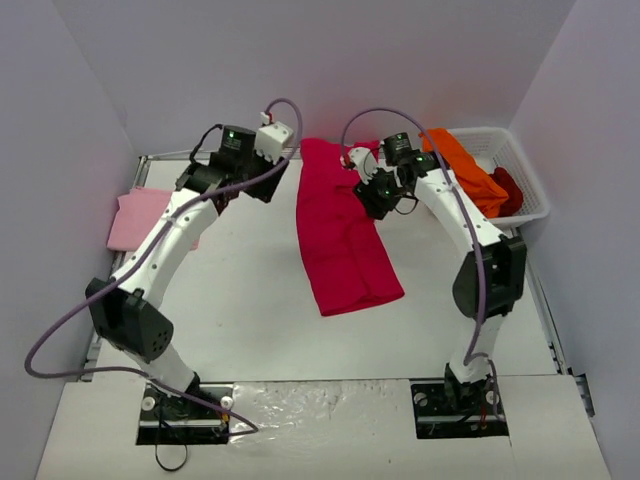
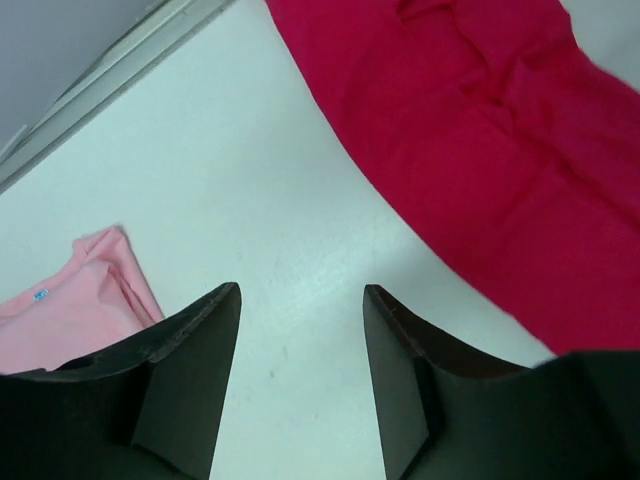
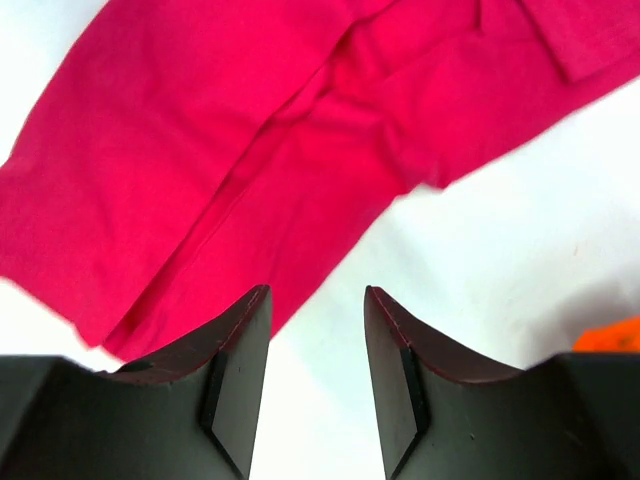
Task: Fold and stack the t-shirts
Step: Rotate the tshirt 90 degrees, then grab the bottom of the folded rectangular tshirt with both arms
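Note:
The large crimson-magenta t-shirt (image 1: 340,228) lies folded into a long strip down the middle of the table; it also shows in the left wrist view (image 2: 500,130) and the right wrist view (image 3: 250,140). The pale pink t-shirt (image 1: 140,218) lies folded at the table's left edge and shows in the left wrist view (image 2: 70,300). The orange t-shirt (image 1: 468,172) and dark red t-shirt (image 1: 508,190) sit in the basket. My left gripper (image 2: 300,300) is open and empty, left of the strip's far end. My right gripper (image 3: 317,300) is open and empty at the strip's right edge.
A white plastic mesh basket (image 1: 530,180) stands at the back right corner. A metal rail (image 2: 110,90) runs along the table's far left edge. Grey walls close in the back and sides.

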{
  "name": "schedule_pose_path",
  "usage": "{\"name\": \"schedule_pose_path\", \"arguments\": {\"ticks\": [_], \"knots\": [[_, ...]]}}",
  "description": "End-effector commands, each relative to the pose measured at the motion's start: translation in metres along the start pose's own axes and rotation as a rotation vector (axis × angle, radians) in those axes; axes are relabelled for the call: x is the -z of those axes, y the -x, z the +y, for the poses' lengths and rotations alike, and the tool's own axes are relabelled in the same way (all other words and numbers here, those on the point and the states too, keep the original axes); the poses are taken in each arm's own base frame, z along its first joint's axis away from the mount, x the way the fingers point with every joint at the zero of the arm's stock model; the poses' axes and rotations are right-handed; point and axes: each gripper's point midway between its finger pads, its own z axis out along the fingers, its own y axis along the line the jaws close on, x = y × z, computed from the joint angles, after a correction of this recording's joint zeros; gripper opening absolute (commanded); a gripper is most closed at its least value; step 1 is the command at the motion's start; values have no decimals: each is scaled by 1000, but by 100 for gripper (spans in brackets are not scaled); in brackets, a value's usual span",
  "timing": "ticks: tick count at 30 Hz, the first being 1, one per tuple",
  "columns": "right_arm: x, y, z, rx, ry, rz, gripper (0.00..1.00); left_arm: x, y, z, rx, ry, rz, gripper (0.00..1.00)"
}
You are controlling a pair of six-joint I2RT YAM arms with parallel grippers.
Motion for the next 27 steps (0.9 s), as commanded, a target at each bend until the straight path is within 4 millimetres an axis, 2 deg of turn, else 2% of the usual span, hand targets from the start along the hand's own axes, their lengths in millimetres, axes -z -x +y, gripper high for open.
{"name": "schedule_pose_path", "arguments": {"ticks": [1, 2, 3, 4, 5, 6, 7, 8, 10, 11, 12, 13, 14, 15, 17, 18, 22, 27], "knots": [[25, -19, 22, -24, 10, 15, 39, 23, -25, -16, -222, 28, 28, 51], [30, -30, 27, -35, 7, 25, 39, 37, -23, -19, -227, 29, -3, 52], [32, -33, 28, -41, -1, 21, 40, 40, -30, -21, -229, 21, 3, 53], [35, -37, 30, -49, -3, 21, 41, 37, -48, -23, -229, 11, 32, 53], [43, -37, 33, -56, -15, 5, 46, 40, -53, -24, -230, 10, 32, 53], [40, -46, 38, -66, -3, 16, 48, 48, -52, -23, -241, 15, 7, 53], [40, -50, 42, -66, 5, 19, 48, 44, -68, -26, -254, 5, 35, 52], [43, -52, 45, -67, 6, 16, 47, 45, -73, -31, -266, -21, 38, 53], [38, -68, 50, -76, 14, 56, 46, 43, -89, -44, -316, -70, 96, 52], [39, -73, 51, -78, 11, 66, 46, 38, -107, -52, -346, -97, 177, 51], [35, -86, 52, -88, 8, 100, 46, 35, -113, -70, -412, -123, 205, 48], [34, -92, 52, -93, 2, 118, 47, 32, -118, -78, -447, -128, 229, 40], [33, -97, 51, -102, -3, 130, 47, 23, -130, -80, -482, -104, 260, 36], [33, -102, 51, -122, -1, 137, 47, 20, -134, -97, -530, -121, 248, 35], [32, -116, 44, -168, -4, 147, 48, 12, -147, -113, -571, -130, 226, 35], [33, -119, 41, -191, -6, 145, 49, 12, -150, -128, -604, -154, 213, 35], [37, -148, 13, -328, -41, 151, 51, 10, -155, -156, -645, -197, 176, 37], [36, -171, 0, -427, -34, 154, 51, 4, -170, -172, -687, -199, 159, 40]]}}
